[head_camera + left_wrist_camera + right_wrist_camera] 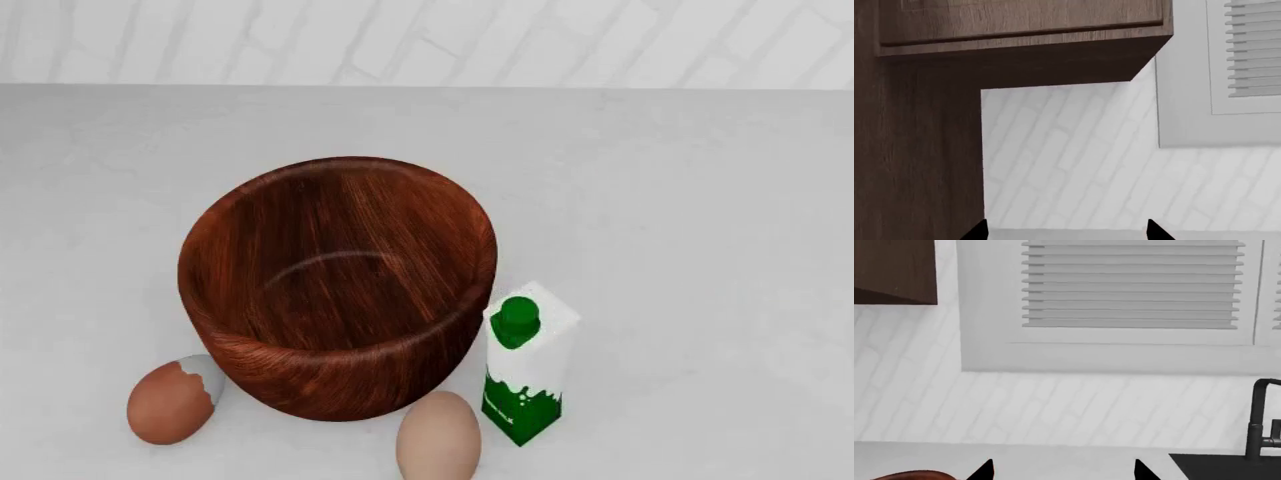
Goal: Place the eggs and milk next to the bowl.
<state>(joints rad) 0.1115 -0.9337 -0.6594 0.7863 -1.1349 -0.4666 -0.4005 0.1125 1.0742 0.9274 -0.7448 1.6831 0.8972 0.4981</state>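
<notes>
The tan egg point(439, 438) is cut off by the bottom edge of the head picture. The bowl point(339, 281) hides part of the grey end of the brown egg point(170, 400). In the right wrist picture, only a thin piece of the bowl's rim shows at the bottom left, and the tap point(1262, 419) and sink point(1227, 466) are cut by the right edge. In both wrist pictures only the black tips of the fingers point(977, 232) show, and no arms show in the head picture.
</notes>
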